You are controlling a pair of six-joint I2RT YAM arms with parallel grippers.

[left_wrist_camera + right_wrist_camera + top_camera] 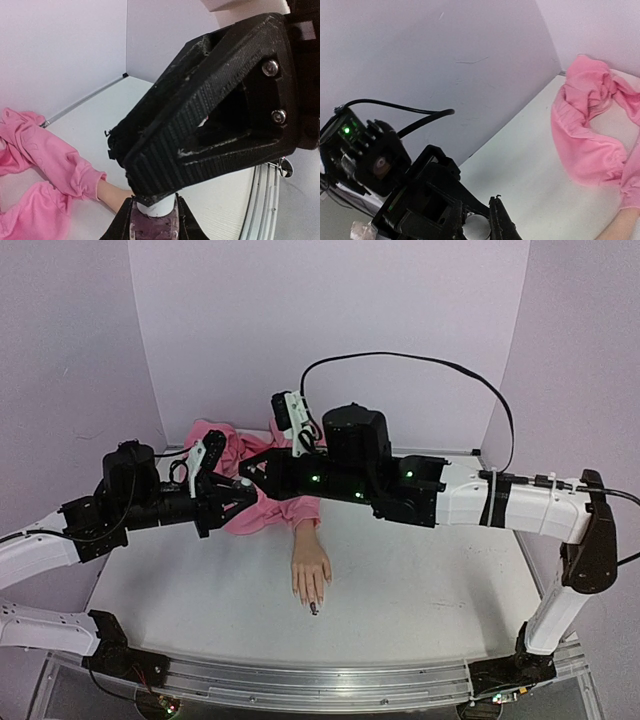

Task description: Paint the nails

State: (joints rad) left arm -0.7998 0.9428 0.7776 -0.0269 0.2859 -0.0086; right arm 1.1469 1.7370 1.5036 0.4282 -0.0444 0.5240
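Above the pink sleeve (262,508), my two grippers meet in mid-air. My left gripper (236,490) is shut on a small purple nail polish bottle (153,229). My right gripper (252,474) comes from the right and is shut on the bottle's white cap (156,210), which also shows in the right wrist view as the cap (477,228) between black fingers (500,222). The pale mannequin hand (311,573) lies palm down on the table, fingers toward the near edge. Its nails (312,600) are tiny, and one at a fingertip looks dark (315,609). Both grippers are well behind the hand.
The pink cloth (590,130) is bunched at the back of the white table (420,580), against the lilac wall. A black cable (420,365) loops above my right arm. The metal rail (320,685) runs along the near edge.
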